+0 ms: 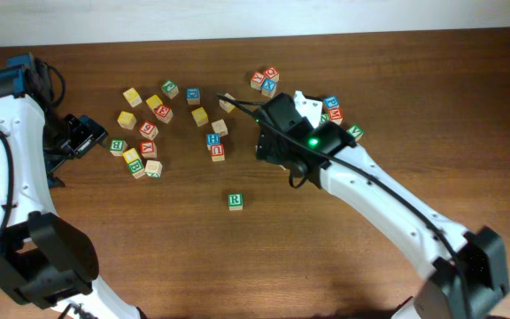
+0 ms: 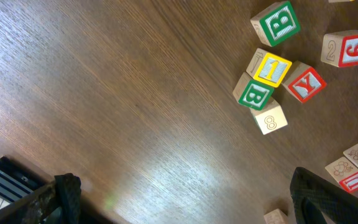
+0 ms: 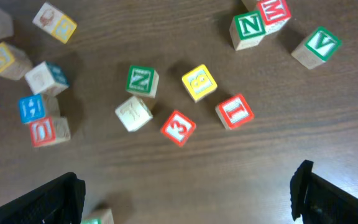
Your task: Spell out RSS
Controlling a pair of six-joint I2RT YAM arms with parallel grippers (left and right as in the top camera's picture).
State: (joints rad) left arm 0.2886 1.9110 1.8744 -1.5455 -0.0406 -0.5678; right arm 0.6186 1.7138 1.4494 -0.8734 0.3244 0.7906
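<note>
R cube (image 1: 235, 201) sits alone on bare table (image 1: 149, 257), green letter face up and upright, well apart from the loose scatter of cubes further back; its top edge also peeks in at the bottom of the right wrist view. Nothing stands beside it, so I judge the word is at most one letter in: R looks placed, both S cubes still to be fetched and lined up to its right. S cubes not identified. Several yellow cubes (image 1: 132, 97) lie in the left cluster and one (image 3: 199, 82) lies under the right arm, but their letters are too small or blurred to read, so I cannot tell which are S. Left gripper (image 2: 182, 190) is spread wide with nothing between the fingers, hovering over bare wood just beside a small clump of green, yellow and red cubes (image 2: 272, 81). Right gripper (image 3: 188, 186) is likewise wide apart and empty, above the middle scatter with a green N cube (image 3: 142, 81) and red cubes below it. Neither touches a cube. Table is dark brown wood grain with a slight glossy sheen, otherwise holding only cubes. Room: just a pale strip past the far table edge at the top of the overhead view, nothing more to tell.
</note>
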